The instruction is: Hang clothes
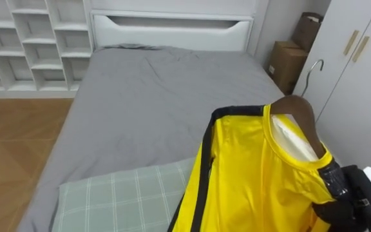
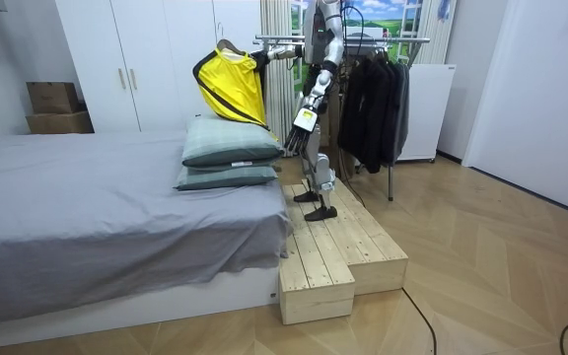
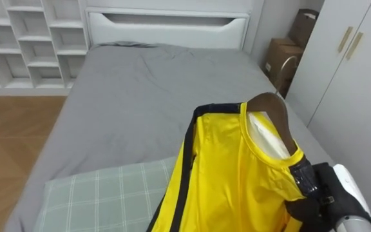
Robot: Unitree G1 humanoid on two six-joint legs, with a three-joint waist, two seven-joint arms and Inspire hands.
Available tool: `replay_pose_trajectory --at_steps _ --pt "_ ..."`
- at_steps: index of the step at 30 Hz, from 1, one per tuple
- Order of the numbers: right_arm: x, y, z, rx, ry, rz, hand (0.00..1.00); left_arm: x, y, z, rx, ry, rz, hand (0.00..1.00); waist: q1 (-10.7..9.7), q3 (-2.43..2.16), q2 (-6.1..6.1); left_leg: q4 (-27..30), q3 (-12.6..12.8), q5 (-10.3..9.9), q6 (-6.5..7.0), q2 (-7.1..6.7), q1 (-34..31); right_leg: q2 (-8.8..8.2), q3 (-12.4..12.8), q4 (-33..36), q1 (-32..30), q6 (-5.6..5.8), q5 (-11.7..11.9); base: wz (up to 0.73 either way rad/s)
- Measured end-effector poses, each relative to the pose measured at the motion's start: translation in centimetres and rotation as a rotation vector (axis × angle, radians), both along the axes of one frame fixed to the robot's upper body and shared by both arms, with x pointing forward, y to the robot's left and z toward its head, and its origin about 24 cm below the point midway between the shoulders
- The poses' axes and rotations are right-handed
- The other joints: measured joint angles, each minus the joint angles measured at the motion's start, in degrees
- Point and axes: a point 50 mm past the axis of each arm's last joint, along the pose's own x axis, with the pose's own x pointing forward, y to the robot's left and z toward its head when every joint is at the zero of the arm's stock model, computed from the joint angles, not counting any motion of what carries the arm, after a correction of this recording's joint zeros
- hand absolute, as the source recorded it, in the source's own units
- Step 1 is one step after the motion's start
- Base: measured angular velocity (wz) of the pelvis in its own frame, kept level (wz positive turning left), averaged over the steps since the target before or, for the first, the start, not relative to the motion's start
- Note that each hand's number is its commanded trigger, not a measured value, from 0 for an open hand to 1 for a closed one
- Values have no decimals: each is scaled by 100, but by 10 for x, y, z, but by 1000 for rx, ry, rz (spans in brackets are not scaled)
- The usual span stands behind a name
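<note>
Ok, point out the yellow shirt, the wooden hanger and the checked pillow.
yellow shirt (image 1: 250, 183), left eye view, middle of its front.
wooden hanger (image 1: 301, 113), left eye view, its bare dark shoulder above the collar.
checked pillow (image 1: 118, 200), left eye view, its top face.

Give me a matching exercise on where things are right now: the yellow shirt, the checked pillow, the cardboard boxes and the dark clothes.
Things:
1. yellow shirt
2. checked pillow
3. cardboard boxes
4. dark clothes

Places:
A. stacked beside the white wardrobe
B. hanging on the clothes rack by the robot
C. on a wooden hanger, held up by the right hand
D. lying on the grey bed

Pairs: 1-C, 2-D, 3-A, 4-B.
</note>
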Motion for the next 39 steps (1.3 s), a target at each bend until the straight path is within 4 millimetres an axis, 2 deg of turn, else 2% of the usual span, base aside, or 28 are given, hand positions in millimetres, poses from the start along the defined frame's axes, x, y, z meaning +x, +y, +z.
replay_pose_trajectory --at_steps 4,12,18,21,24,25,26,27,28,29,30,31,32,33,34,35,37,39 --pt "0 0 0 -2 -3 -3 100 0 0 0 6 -1 2 0 100 -9 -43 -12 115 -5 -5 9 -12 29 129 13 -63 0 0 -13" --pt "2 2 7 -8 -36 2 100 -1 0 0 5 1 2 0 97 -9 -53 -28 150 -20 -3 11 -19 29 127 28 -85 -1 2 -2" --pt "5 6 20 -34 -91 18 100 -5 -1 -2 -14 28 -6 0 -65 -1 -50 -18 172 -35 9 7 -67 22 145 19 -129 1 3 -2" --pt "-2 7 23 -50 -100 25 100 -8 -2 -5 -33 61 -22 0 -209 -9 -55 -7 279 -47 15 24 -118 35 217 26 -265 19 18 -15" --pt "-9 3 27 -64 -111 12 100 -9 -2 -6 -26 92 -47 0 -249 -8 -55 -9 639 -84 8 106 -160 100 483 172 -542 24 40 -61" --pt "-9 2 28 -75 -116 9 100 -8 -2 -6 -22 103 -57 0 -259 -3 -67 -4 858 -115 -4 111 -162 159 658 261 -676 20 53 -97" --pt "-9 2 31 -86 -122 10 100 -6 -2 -6 -23 100 -62 0 -258 4 -87 2 1118 -144 -17 134 -149 204 659 355 -811 8 75 -108" --pt "-9 3 32 -87 -126 12 100 -5 -2 -6 -25 100 -64 0 -245 6 -92 4 1276 -161 -28 166 -137 224 580 374 -874 -14 109 -134" --pt "-8 4 33 -86 -135 17 100 -4 -2 -6 -27 102 -60 0 -177 13 -106 9 1648 -193 -61 246 -98 242 164 398 -1004 -95 206 -163" --pt "-7 6 36 -85 -149 25 100 -6 -1 -6 -27 112 -51 0 -121 33 -123 44 2042 -255 -102 308 -57 204 -538 378 -1102 -230 300 -169" --pt "-7 7 38 -86 -156 28 100 -8 0 -7 -28 121 -44 0 -112 51 -125 99 2213 -300 -113 339 -52 186 -878 360 -1116 -294 338 -152" --pt "-7 7 40 -88 -164 27 100 -12 1 -8 -35 146 -24 0 -120 87 -92 223 2483 -439 -126 427 -70 151 -1464 331 -1121 -377 390 -125" --pt "-7 5 40 -90 -164 20 100 -18 1 -9 -44 177 -5 0 -136 114 -49 314 2786 -538 -141 508 -53 95 -1879 472 -1185 -383 344 -115" --pt "-7 5 40 -90 -162 17 100 -22 1 -9 -49 193 4 0 -137 126 -31 349 2926 -575 -151 521 -21 10 -2060 688 -1237 -353 231 -94" --pt "-8 4 39 -92 -156 7 100 -26 2 -10 -51 219 13 0 -195 121 -30 423 3084 -650 -177 514 31 -266 -2253 1124 -1304 -305 -26 -70" --pt "-8 4 37 -92 -150 -3 100 -27 4 -9 -52 233 17 0 -217 111 -42 505 3165 -706 -208 502 52 -406 -2241 1249 -1351 -229 -137 -57" --pt "-8 4 36 -93 -147 -4 100 -27 5 -9 -50 239 20 0 -262 95 -51 608 3195 -741 -241 523 46 -355 -2201 1197 -1410 -330 -145 -31" --pt "-8 5 35 -93 -144 1 100 -27 6 -9 -47 244 23 0 -259 99 -47 696 3226 -728 -261 563 22 -268 -2137 1093 -1425 -398 -96 -17"
